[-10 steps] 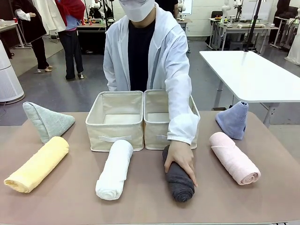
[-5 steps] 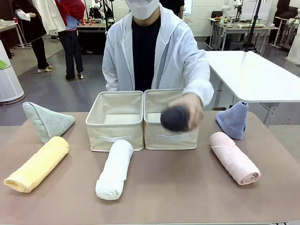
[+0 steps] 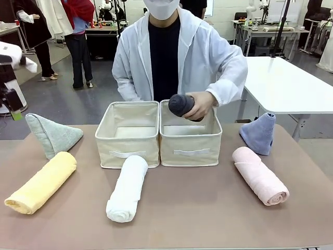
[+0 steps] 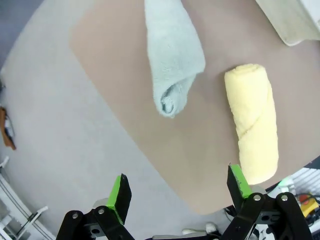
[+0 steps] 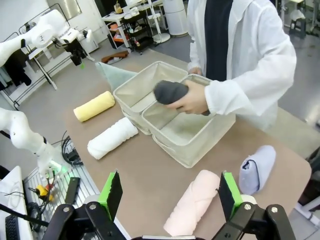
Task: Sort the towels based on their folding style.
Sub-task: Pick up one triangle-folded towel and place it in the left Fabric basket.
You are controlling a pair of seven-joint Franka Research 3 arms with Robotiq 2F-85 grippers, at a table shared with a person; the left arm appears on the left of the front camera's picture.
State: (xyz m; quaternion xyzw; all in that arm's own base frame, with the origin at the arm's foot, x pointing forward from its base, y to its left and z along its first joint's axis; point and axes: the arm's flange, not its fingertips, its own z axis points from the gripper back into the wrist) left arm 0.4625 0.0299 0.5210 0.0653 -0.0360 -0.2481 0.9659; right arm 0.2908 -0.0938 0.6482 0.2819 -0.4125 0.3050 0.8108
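Grey roll point(image 3: 180, 104) in person's hand point(image 3: 201, 106) over right bin point(image 3: 177, 138); left pincer point(image 4: 177, 187), right pincer point(image 5: 170, 189) both agape, empty.

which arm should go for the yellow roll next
Probably left. The left gripper hangs open past the table edge on the side of the yellow rolled towel; the right gripper, also open, is held back high, facing the pink rolled towel at the opposite end.
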